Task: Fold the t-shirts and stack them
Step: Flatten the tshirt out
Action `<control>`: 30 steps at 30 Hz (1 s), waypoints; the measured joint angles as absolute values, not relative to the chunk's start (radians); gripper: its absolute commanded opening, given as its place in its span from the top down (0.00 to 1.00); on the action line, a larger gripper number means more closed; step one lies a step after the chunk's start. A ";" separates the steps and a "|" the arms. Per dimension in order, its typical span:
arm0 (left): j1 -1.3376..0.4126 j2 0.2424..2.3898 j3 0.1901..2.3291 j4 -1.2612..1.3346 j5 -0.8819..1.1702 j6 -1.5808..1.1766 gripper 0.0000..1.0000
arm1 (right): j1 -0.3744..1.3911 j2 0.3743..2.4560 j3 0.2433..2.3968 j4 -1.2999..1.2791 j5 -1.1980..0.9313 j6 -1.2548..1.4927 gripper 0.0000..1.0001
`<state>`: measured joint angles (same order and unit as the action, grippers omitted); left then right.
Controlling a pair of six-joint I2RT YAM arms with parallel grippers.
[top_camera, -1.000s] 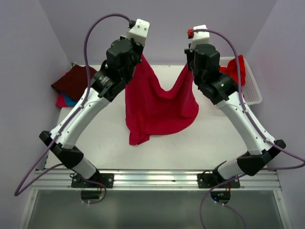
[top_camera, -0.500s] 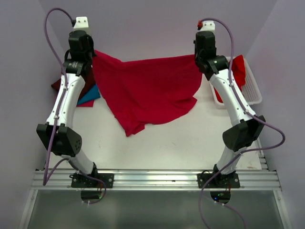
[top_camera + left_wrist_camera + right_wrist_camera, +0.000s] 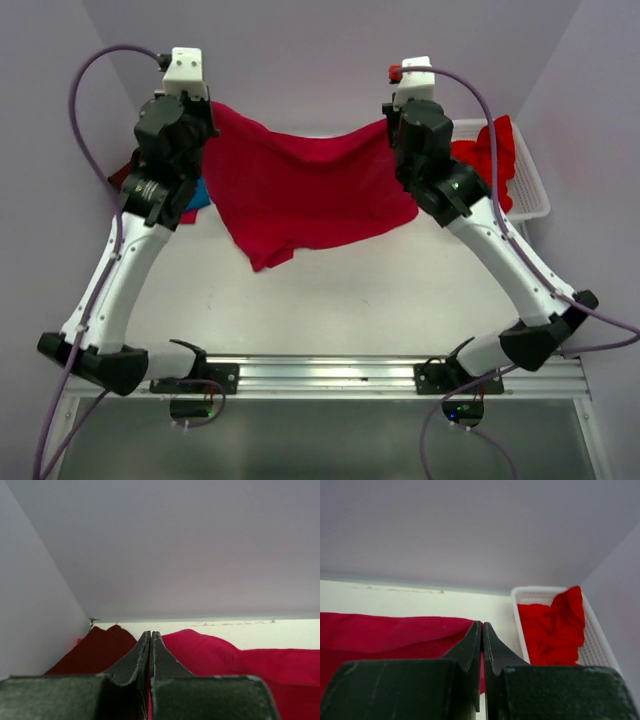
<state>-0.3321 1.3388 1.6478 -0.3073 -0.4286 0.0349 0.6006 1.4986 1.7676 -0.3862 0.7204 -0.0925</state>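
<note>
Both arms are rising from their bases with elbows bent, wrists lifted high and spread well apart. The left claw (image 3: 150,636) and the right claw (image 3: 482,626) are each pinching tight, fingers pressed together, gripping opposite upper corners of the crimson t-shirt (image 3: 300,190).

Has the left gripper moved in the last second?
Yes. In the top view the left gripper has swung left, away from the basket, and is now by the folded shirts at the left.
</note>
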 measured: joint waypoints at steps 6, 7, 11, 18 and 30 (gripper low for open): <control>-0.439 1.091 1.627 -0.299 -0.484 0.073 1.00 | 0.902 1.274 1.617 -0.110 0.860 -0.321 1.00; -0.448 1.063 1.630 -0.300 -0.486 0.074 1.00 | 0.951 1.246 1.592 -0.043 0.883 -0.374 1.00; -0.465 0.960 1.661 -0.310 -0.489 0.074 1.00 | 1.135 1.194 1.528 0.231 0.981 -0.607 1.00; -0.466 0.892 1.715 -0.331 -0.491 0.073 1.00 | 1.236 1.280 1.516 0.505 1.063 -0.863 1.00; -0.466 1.042 1.720 -0.323 -0.503 0.083 1.00 | 1.073 1.422 1.618 0.554 1.161 -0.963 1.00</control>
<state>-0.4660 1.0424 1.7199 -0.3233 -0.5030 0.0834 1.0729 1.4220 1.6184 0.5545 1.1606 -0.9630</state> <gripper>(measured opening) 0.006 0.014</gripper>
